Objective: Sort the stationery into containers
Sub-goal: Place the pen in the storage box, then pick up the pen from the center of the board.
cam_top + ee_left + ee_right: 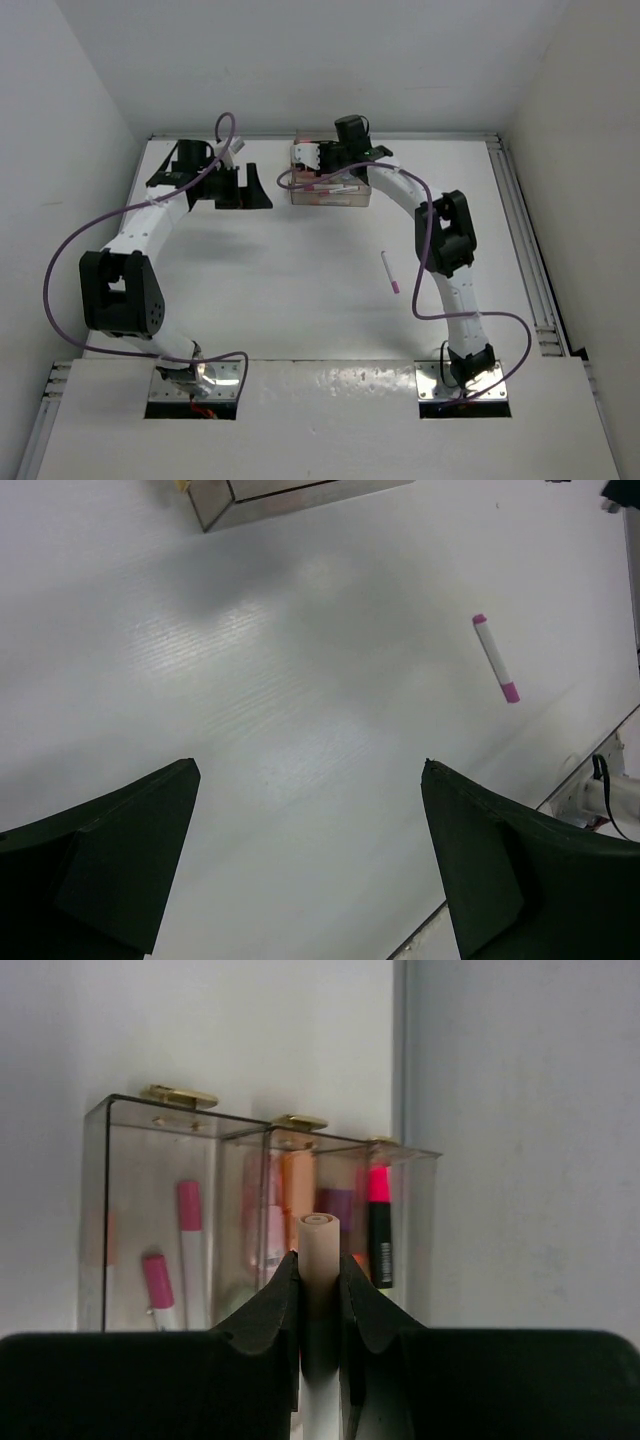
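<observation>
Overhead, white walls (300, 60) box a white table (300, 290), containers (330, 190) at its far edge, a pink-tipped pen (390, 271) mid-table. Left wrist: left gripper (310, 770) gapes wide, empty. Right wrist alone shows right gripper (319, 1272) pinching a peach stick (320, 1235).

1. My gripper (309, 765) is wide open. The two dark jaws sit in the bottom corners with lots of gap between them and nothing in it.
2. Under me it's just white bench (300, 660), a bit shiny.
3. There's one white pen (495, 658) with pink ends lying flat off to the right, well apart from my jaws.
4. A corner of a clear container (215, 505) pokes in at the top left, standing on the bench.
</observation>
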### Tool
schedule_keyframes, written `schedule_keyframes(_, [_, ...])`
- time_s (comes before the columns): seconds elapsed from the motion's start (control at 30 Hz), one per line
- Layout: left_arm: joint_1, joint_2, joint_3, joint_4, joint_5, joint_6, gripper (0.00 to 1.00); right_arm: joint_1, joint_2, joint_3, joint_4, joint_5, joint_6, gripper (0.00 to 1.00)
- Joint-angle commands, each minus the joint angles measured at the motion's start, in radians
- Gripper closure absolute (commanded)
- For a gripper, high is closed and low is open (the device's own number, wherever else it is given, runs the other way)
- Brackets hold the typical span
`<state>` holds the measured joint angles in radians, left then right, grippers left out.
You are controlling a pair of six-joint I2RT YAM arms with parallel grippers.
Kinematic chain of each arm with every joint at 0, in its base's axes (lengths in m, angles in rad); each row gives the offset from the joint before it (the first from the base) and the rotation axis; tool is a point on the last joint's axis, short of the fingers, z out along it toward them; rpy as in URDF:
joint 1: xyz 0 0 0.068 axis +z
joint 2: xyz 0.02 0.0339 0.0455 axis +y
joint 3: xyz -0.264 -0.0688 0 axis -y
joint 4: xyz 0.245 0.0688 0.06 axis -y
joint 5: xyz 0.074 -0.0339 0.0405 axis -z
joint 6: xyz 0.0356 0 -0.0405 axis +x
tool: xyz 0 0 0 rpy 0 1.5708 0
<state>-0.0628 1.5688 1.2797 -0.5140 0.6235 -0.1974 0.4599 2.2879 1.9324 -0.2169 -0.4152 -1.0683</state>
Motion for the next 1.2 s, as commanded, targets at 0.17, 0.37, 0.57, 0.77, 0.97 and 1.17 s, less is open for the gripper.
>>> schedule_keyframes(0.17, [0.052, 0.000, 0.009, -0.004, 0.042, 0.033, 0.00, 0.005, 0.015, -0.019, -0.053, -0.005, 0.056, 0.99])
schedule_keyframes(0.37, [0.052, 0.036, 0.041, -0.017, 0.062, 0.023, 0.00, 0.006, 0.028, -0.050, 0.002, 0.027, 0.099, 0.58])
schedule_keyframes(0.57, [0.054, 0.037, 0.098, -0.049, 0.053, 0.026, 0.00, 0.006, -0.013, -0.009, 0.010, 0.036, 0.171, 0.52])
schedule_keyframes(0.77, [0.054, -0.052, 0.106, -0.061, -0.022, 0.053, 0.00, -0.038, -0.323, -0.159, -0.084, 0.019, 0.474, 0.59])
schedule_keyframes(0.97, [0.026, -0.151, 0.027, -0.028, -0.111, 0.056, 0.00, -0.109, -0.653, -0.519, -0.376, 0.088, 0.749, 0.65])
schedule_keyframes(1.17, [-0.051, -0.263, -0.092, 0.052, -0.290, 0.026, 0.00, -0.145, -0.824, -0.906, -0.360, 0.165, 0.948, 0.66])
